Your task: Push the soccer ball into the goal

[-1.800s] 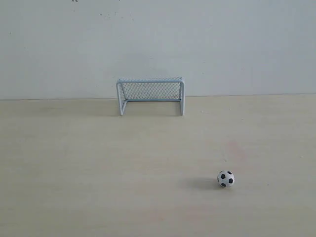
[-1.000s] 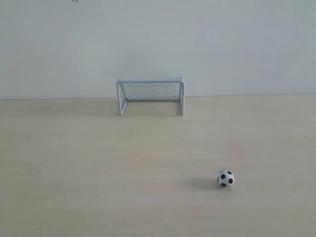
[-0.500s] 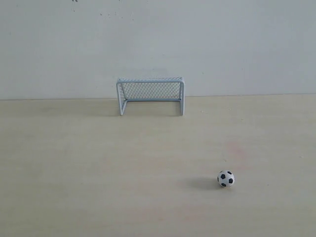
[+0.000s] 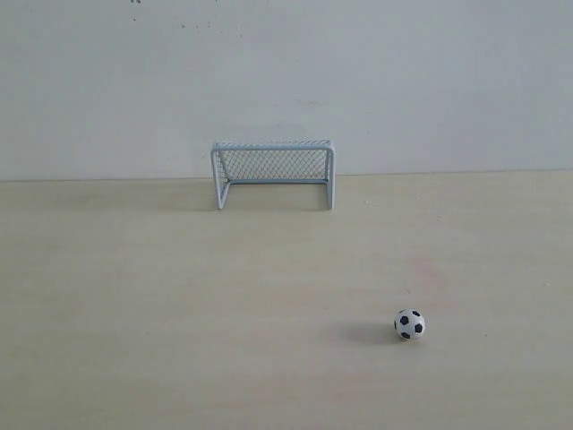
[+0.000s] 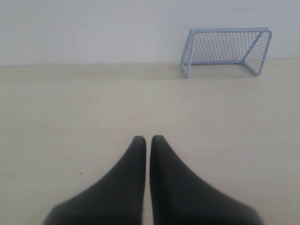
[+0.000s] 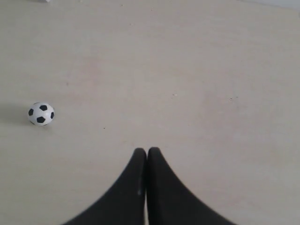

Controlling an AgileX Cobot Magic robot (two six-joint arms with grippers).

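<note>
The soccer ball (image 4: 410, 324), white with black patches, rests on the pale wooden table toward the front right, well apart from the goal (image 4: 273, 173), which stands at the table's back edge against the wall. The ball (image 6: 41, 114) also shows in the right wrist view, off to one side of my right gripper (image 6: 146, 151), which is shut and empty. The goal (image 5: 227, 49) appears in the left wrist view, far beyond my left gripper (image 5: 148, 138), also shut with nothing held. Neither gripper shows in the exterior view.
A plain white wall (image 4: 286, 81) rises right behind the goal. The wooden tabletop (image 4: 179, 296) spreads wide between goal and ball.
</note>
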